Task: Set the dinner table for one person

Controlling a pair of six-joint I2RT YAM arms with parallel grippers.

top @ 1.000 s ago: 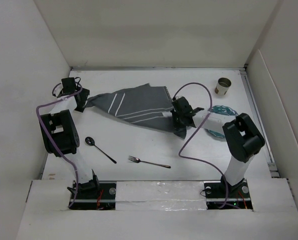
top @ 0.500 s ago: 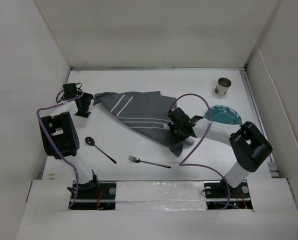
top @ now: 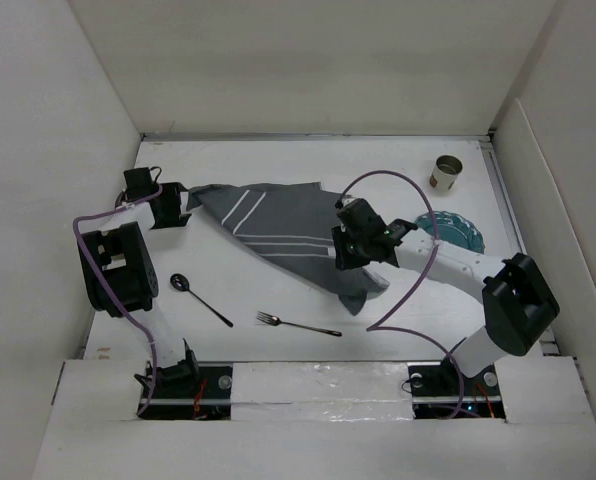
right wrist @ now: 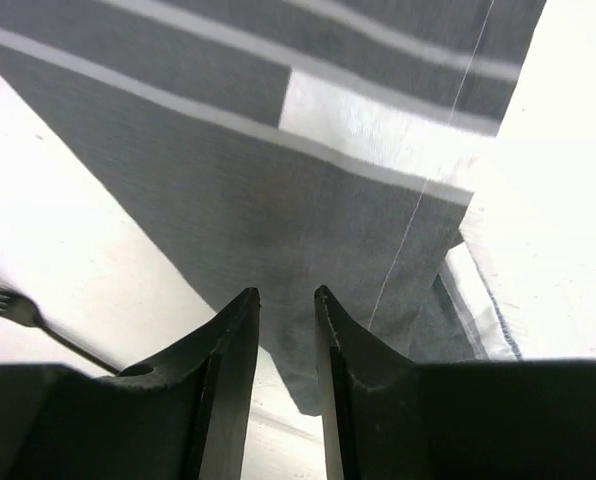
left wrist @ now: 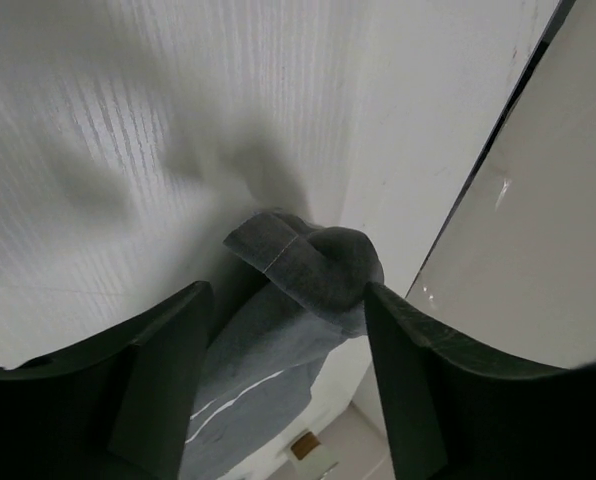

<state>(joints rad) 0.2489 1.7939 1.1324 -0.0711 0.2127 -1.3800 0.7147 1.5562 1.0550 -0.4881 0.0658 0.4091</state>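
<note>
A: Biggest first. Where's the dinner table (top: 278,160) lying?
B: It's spreading flat under everything, plain white, running out to the white walls (top: 308,60) at the far, left and right edges.
A: Room for moving?
B: The far strip is lying bare, and so is the patch btwn the cloth and the near edge, apart from the cutlery. The cloth (top: 278,225) is dark grey w/ white stripes, one only. It's sprawling across the middle, its left corner reaching twd the left wall and its right end tapering down to a point.
A: Grippers?
B: Two. The left gripper (top: 170,205) is sitting at that left corner w/ fingers spread wide — the bunched corner is lying between them, not pinched. The right gripper (top: 346,250) is hanging over the cloth's right part, fingers parted a little, nothing clamped.
A: Smaller stuff, counted?
B: One teal plate (top: 463,232) on the right, partly hiding behind the right arm (top: 448,262). One cup (top: 445,172) is standing at the far right, well apart from the cloth. One fork (top: 298,324) and one spoon (top: 200,298) are lying nr the front, apart from each other — the fork's end is sitting near the cloth's point, not touching.
</note>
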